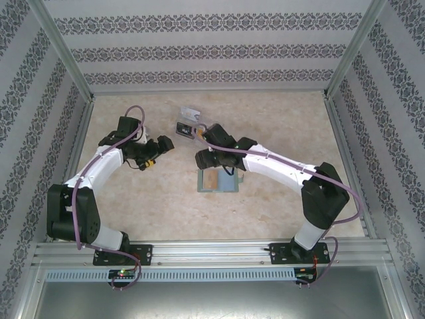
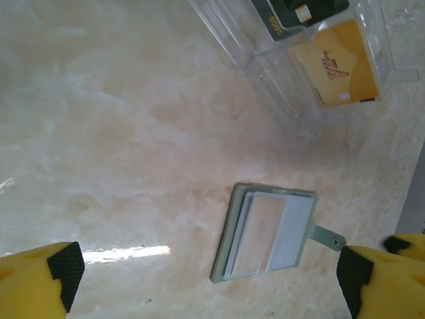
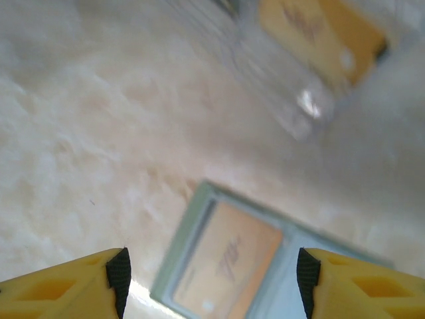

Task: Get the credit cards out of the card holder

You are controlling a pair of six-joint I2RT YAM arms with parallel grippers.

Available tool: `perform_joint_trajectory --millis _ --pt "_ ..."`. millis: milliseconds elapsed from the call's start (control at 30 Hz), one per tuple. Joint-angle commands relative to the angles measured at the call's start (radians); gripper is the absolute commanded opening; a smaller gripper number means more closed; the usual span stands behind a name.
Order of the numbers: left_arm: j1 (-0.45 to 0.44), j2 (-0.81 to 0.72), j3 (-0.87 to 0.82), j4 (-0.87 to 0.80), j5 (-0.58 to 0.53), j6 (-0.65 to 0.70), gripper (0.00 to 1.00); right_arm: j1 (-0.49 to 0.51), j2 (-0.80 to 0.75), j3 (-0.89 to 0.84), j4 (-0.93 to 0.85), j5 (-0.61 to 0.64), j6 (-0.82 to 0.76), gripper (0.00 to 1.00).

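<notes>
Okay, yellow black-padded left fingers point(image 2: 63, 269) are spread wide and empty, hanging over the beige marbled desk point(image 1: 279, 126) left of centre, likely parked clear. The clear plastic compartment box point(image 1: 191, 123), mid-desk toward the far edge, holds a dark grey-black plastic card point(image 2: 325, 8) and a gold-orange plastic card point(image 2: 339, 63); probably the drop spot. The pale grey-green two-panel card holder point(image 1: 218, 179) lies open flat mid-desk, with a second gold-orange card point(image 3: 226, 262) in its pocket. The right fingers point(image 3: 118, 276) are spread, pinching nothing, just above the holder, seemingly lined up for that card.
</notes>
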Motion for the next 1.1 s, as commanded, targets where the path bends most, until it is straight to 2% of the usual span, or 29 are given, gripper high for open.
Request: perform_joint_trajectory --millis 0,233,400,500,667,1067 --pt "-0.02 -0.001 -0.012 0.054 0.028 -0.013 1.0 0.002 -0.024 -0.093 0.024 0.03 0.228 0.69" --pt "-0.049 0.02 -0.007 0.05 0.031 -0.005 1.0 -0.001 0.043 -0.114 0.023 0.03 0.286 0.66" --pt "-0.073 0.062 0.0 0.073 0.064 -0.009 1.0 -0.026 0.092 -0.1 0.005 0.022 0.26 0.55" --pt "-0.095 0.091 0.006 0.086 0.069 -0.018 0.99 -0.042 0.104 -0.102 -0.003 0.007 0.254 0.53" --pt "-0.129 0.146 0.02 0.115 0.08 -0.041 0.93 -0.052 0.126 -0.101 -0.008 -0.018 0.235 0.52" --pt "-0.215 0.231 0.05 0.135 0.087 -0.088 0.71 -0.063 0.193 -0.059 -0.011 -0.051 0.175 0.54"
